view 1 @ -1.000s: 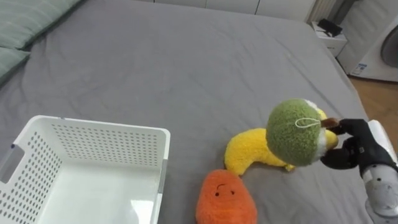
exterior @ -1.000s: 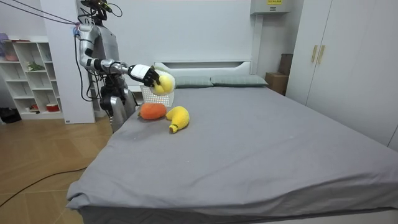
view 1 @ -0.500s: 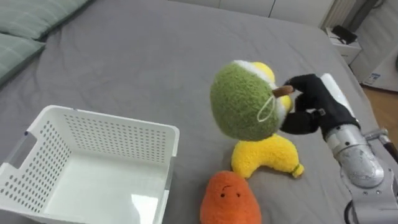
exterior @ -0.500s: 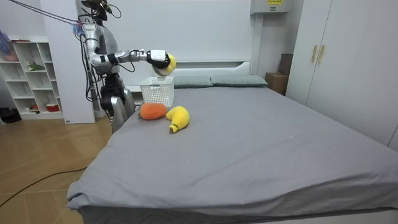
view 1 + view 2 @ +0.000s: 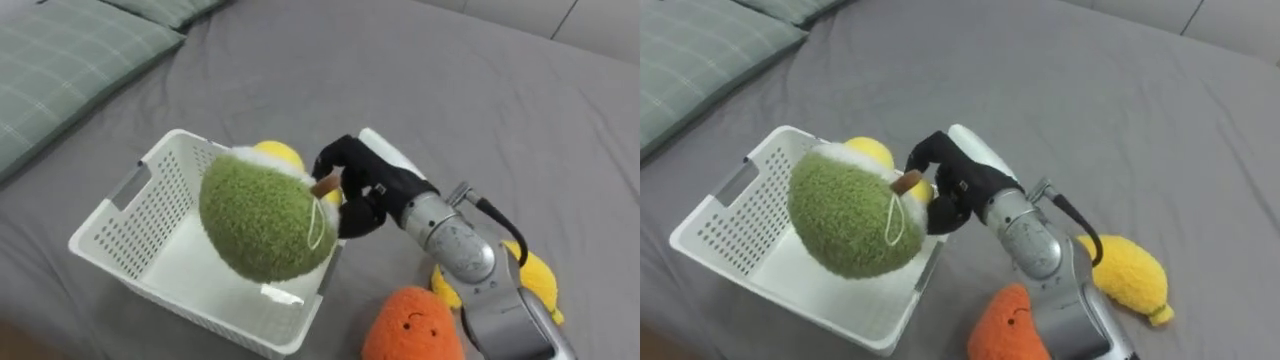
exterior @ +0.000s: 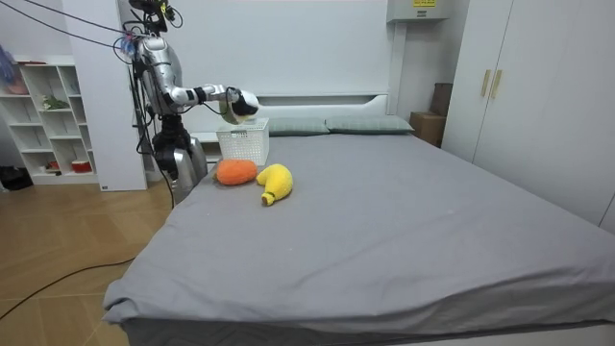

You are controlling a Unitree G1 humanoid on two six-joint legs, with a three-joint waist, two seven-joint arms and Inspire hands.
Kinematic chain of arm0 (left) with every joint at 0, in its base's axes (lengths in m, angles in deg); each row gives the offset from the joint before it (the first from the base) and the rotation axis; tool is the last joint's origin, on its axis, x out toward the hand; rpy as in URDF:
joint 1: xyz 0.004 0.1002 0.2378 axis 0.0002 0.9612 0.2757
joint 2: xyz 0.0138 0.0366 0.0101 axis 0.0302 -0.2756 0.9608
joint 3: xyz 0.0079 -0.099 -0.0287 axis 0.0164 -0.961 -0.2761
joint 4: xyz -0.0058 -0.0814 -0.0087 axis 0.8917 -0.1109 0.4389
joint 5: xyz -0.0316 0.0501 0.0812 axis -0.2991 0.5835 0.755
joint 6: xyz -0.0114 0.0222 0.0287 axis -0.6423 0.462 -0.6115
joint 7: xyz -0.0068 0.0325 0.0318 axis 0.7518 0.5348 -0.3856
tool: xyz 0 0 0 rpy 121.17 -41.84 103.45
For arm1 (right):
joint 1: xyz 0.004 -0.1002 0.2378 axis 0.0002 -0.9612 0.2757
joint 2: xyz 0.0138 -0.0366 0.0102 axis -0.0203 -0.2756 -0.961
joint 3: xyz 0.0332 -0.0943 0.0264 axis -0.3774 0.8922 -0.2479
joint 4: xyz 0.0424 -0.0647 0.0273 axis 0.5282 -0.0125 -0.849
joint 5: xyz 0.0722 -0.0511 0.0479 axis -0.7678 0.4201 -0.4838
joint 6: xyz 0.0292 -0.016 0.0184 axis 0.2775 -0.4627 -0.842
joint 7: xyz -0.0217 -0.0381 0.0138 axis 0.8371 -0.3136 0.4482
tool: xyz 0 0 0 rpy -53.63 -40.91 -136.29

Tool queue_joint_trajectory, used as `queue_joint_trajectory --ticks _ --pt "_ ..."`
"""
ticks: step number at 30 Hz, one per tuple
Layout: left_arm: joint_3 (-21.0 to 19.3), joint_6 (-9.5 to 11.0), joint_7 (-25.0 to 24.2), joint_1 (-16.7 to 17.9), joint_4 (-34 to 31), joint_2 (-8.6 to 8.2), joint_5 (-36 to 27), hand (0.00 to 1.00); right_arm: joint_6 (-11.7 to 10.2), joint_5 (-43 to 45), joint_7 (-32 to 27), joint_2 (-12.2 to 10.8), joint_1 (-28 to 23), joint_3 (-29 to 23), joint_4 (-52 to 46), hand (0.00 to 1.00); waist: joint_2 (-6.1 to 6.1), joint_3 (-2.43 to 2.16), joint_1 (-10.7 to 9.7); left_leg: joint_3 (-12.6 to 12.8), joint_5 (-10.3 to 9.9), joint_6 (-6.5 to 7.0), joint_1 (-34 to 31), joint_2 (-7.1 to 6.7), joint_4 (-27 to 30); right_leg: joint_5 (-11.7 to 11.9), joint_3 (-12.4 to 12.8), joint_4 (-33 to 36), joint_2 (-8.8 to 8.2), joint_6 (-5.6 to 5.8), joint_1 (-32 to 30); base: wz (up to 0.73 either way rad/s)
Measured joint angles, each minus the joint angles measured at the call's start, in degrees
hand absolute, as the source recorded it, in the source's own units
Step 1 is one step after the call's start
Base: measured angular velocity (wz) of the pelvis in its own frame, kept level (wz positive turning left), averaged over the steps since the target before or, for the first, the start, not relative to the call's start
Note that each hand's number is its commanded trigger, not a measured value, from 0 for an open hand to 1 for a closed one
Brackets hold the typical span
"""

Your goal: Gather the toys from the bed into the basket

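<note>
My right hand (image 5: 362, 186) (image 5: 958, 183) is shut on a round green and yellow plush toy (image 5: 265, 214) (image 5: 852, 214), holding it by the plush beside its brown stem above the white slatted basket (image 5: 135, 215) (image 5: 722, 224) (image 6: 241, 142). The toy hangs over the basket's near right part, apart from its floor. An orange plush carrot (image 5: 415, 328) (image 5: 1008, 329) (image 6: 235, 171) lies on the grey bed by my forearm, and a yellow plush banana (image 5: 530, 273) (image 5: 1127, 275) (image 6: 274, 182) lies beyond it to the right. In the room view I stand at the bed's corner, right arm stretched over the basket.
Grey-green pillows (image 5: 75, 55) (image 5: 705, 45) lie at the head of the bed, left of the basket. The grey bedspread (image 5: 480, 90) spreads wide beyond the toys. A white shelf unit (image 6: 48, 111) stands behind me and wardrobes (image 6: 538, 96) at the room view's right.
My right arm has swung left with the green toy, from above the banana and carrot to over the basket. The camera has turned left with it.
</note>
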Motion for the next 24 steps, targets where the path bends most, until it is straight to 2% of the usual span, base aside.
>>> queue_joint_trajectory --ticks 1,6,8,11,16,24 --pt "0.0 -0.1 0.0 -0.5 0.1 0.05 0.1 0.0 0.1 0.1 0.0 -0.2 0.0 1.0 0.0 0.0 -0.26 -0.03 0.2 -0.3 0.0 0.01 -0.2 -0.06 0.0 0.0 -0.4 0.0 -0.05 0.0 0.0 0.11" --pt "-0.1 -0.3 0.0 -2.1 0.0 0.05 2.3 0.0 0.8 0.4 0.1 -0.8 0.9 3.2 1.8 0.0 -1.12 -0.13 1.9 -1.2 0.1 -0.01 -0.8 -0.22 0.5 0.0 -1.1 0.0 -0.09 0.0 -0.1 0.09" --pt "-0.1 -0.7 0.0 -2.9 -0.1 0.05 3.2 0.0 1.2 0.4 0.2 -1.0 1.7 4.4 3.4 0.0 -1.26 -0.12 3.0 -1.2 0.1 0.0 -0.8 -0.23 0.7 0.0 -1.1 0.0 -0.12 0.01 -0.1 0.0" --pt "-0.1 -1.8 0.1 -3.3 -0.1 0.17 3.2 0.0 2.0 0.4 0.4 -1.1 2.7 5.6 6.4 0.0 -1.48 -0.09 3.5 -1.5 0.1 0.01 -0.9 -0.25 0.8 0.0 -1.4 0.0 -0.15 0.02 0.0 0.04" --pt "0.0 -2.6 0.1 -3.3 0.2 0.05 3.2 0.0 2.4 0.4 0.5 -1.0 2.7 5.4 8.5 0.0 -1.52 0.02 2.9 -1.8 0.2 0.04 -1.1 -0.37 0.8 0.0 -1.9 0.0 -0.26 0.02 0.0 0.04" --pt "-0.1 -2.6 0.0 -3.4 0.3 0.06 3.3 0.0 2.4 0.4 0.5 -0.6 2.7 5.4 8.7 0.0 -1.17 0.26 1.7 -1.8 0.2 0.03 -1.0 -0.37 0.8 0.0 -1.8 0.0 -0.24 0.02 0.0 0.0"
